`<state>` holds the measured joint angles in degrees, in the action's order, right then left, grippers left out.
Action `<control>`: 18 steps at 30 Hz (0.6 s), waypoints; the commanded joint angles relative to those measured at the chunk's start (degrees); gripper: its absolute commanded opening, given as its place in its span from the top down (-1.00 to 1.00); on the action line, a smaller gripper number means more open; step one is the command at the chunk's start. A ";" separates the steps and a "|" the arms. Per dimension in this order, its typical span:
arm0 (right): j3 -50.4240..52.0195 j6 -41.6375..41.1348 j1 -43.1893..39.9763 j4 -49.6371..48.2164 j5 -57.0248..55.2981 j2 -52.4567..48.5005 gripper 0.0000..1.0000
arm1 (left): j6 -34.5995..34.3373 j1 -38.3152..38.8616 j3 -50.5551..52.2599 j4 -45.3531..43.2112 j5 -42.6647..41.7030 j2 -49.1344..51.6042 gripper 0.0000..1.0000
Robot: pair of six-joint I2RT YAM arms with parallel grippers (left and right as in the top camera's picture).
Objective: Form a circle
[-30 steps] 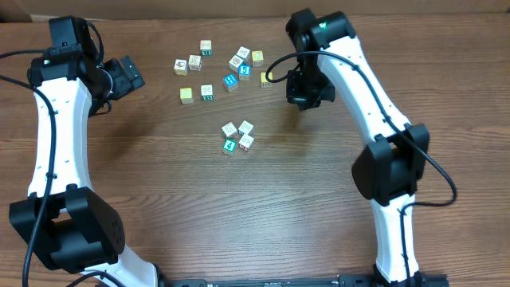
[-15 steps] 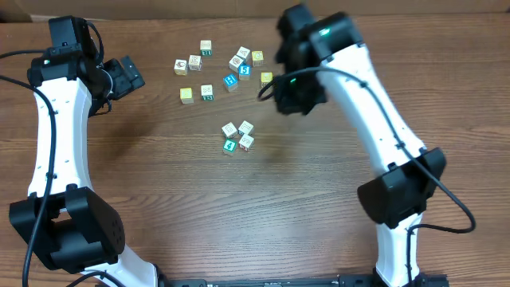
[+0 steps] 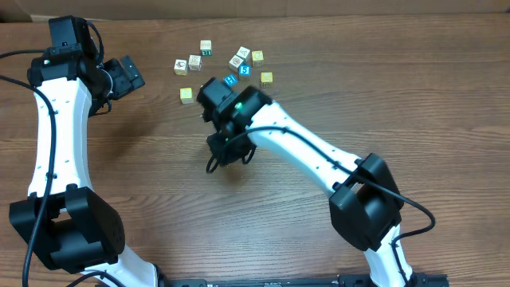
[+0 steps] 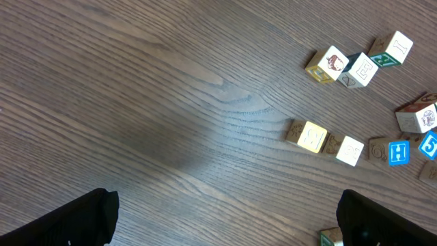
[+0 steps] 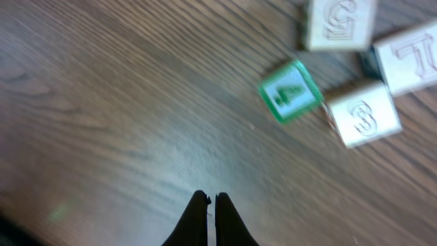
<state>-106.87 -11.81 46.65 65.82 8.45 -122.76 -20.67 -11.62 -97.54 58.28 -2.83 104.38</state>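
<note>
Right jaws pressed fully together, nothing between them: right gripper [image 5: 211, 201] is shut and empty, tips over bare table [image 5: 102, 102]. The circle [image 5: 345, 75] sits up and to the right of the tips in the right wrist view, apart from them, no contact.

It is four cubes packed close:
- green cube [image 5: 290, 92], nearest the tips
- 3 cube [image 5: 362, 116], just beside it on the right
- T cube [image 5: 416, 58], above that and cut by the frame edge
- S cube [image 5: 339, 24], at the top edge (letter is blurred, could be a G)

Blur makes it hard to say which cube faces actually touch.

From overhead the right gripper [image 3: 225, 150] and its wrist cover the circle, so it can't be seen there. The right arm stretches from the lower right across the table middle.

Left jaws spread wide, nothing held. Both fingers of the left gripper [image 4: 225, 225] sit at the bottom corners of the left wrist view, with bare wood between them. Overhead, the left gripper [image 3: 127, 76] is at the upper left, well apart from the circle area.

Loose cubes [image 3: 231, 64] are scattered near the top centre, beyond the right wrist. They include a yellow cube [image 3: 186, 95] and a blue cube [image 3: 232, 80], both also seen from the left wrist on the right side.
</note>
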 commanded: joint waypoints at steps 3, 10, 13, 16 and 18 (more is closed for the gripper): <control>4.63 -0.50 2.89 -8.02 -3.96 0.17 0.93 | -0.33 0.39 -0.02 -0.04 -0.11 0.35 -0.99; 9.64 -0.57 3.43 -18.14 -4.42 -0.13 0.93 | -0.33 0.39 -0.02 -0.02 -0.11 0.35 -0.99; 10.25 -0.59 3.43 -19.34 -5.40 -0.85 0.93 | -0.33 0.39 -0.02 -0.02 -0.11 0.35 -0.99; 10.78 -0.57 3.43 -20.26 -5.46 -1.05 0.93 | -0.33 0.39 -0.02 -0.04 -0.11 0.35 -0.99; 11.04 -0.59 3.43 -20.59 -6.60 -1.05 0.92 | -0.33 0.39 -0.02 -0.04 -0.11 0.35 -0.99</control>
<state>-96.79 -12.03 50.26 45.74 3.81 -123.33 -20.69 -11.62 -97.54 58.30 -2.83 104.38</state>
